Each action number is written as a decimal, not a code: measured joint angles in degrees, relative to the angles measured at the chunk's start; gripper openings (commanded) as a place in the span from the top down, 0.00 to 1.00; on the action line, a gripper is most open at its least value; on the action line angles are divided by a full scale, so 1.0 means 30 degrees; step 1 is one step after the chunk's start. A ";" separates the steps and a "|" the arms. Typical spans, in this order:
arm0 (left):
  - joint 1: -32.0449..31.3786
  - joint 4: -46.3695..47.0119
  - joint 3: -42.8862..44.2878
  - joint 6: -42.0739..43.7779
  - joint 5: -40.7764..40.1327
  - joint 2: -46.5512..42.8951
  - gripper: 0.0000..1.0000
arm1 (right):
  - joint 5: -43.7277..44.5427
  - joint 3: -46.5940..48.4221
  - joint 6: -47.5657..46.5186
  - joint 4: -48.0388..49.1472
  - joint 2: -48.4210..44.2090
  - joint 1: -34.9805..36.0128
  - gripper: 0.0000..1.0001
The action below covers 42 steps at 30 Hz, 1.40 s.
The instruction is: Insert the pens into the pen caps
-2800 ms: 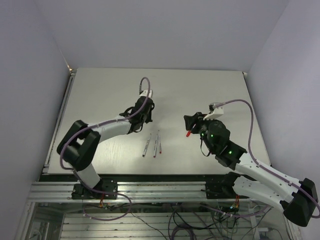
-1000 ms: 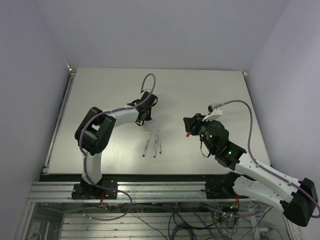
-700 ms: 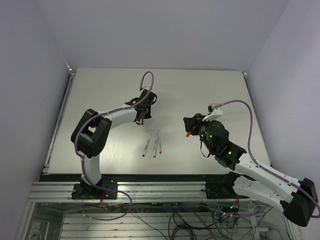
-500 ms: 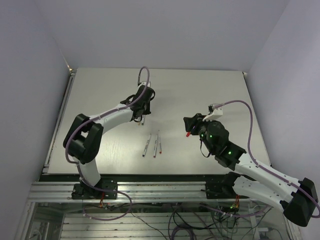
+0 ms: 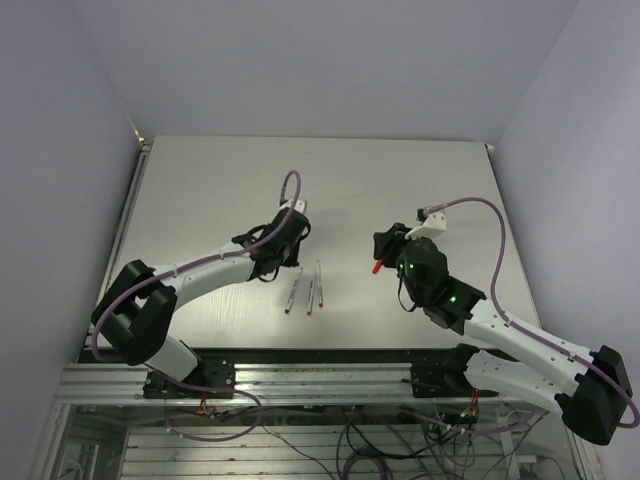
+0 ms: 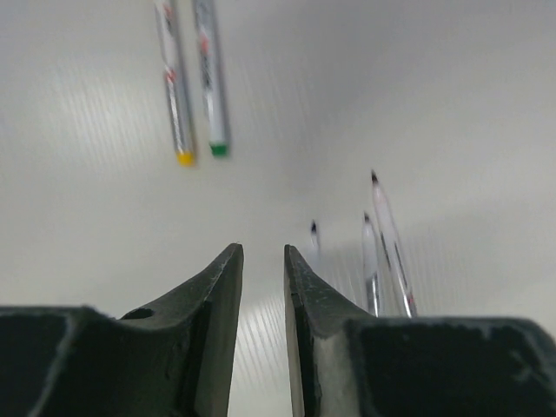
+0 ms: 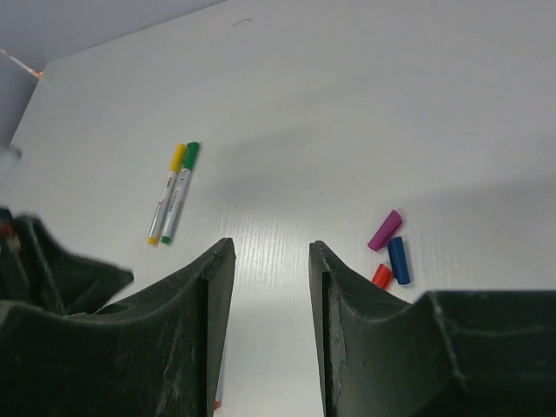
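Hovering low in its own wrist view, the left pincer (image 6: 263, 254) stands barely parted and empty. Three bare pens (image 6: 388, 234) lie at lower right on the worktop (image 6: 434, 104), and two capped pens (image 6: 211, 87), yellow and green, at upper left. The right wrist view adds the right pincer (image 7: 272, 248), parted wider, also empty, and the loose caps (image 7: 385, 230) at right. The top view shows only the red cap (image 5: 376, 268). Three pens look left to cap; next calls for gripping one barrel squarely
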 measured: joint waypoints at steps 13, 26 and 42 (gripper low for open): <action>-0.2565 -0.1661 -0.2157 -0.1013 0.0488 -0.1370 0.57 | 0.1268 0.0153 0.1151 -0.1486 0.0168 -0.0386 0.62; -0.2798 -0.1821 -0.2331 -0.1304 0.1020 -0.0780 0.56 | 0.1319 -0.0277 0.1552 -0.1617 -0.0408 -0.0401 0.64; -0.3038 -0.2783 -0.2033 -0.1049 0.1355 0.1246 0.56 | 0.1253 -0.0619 0.1603 -0.1377 -0.0393 -0.0401 0.65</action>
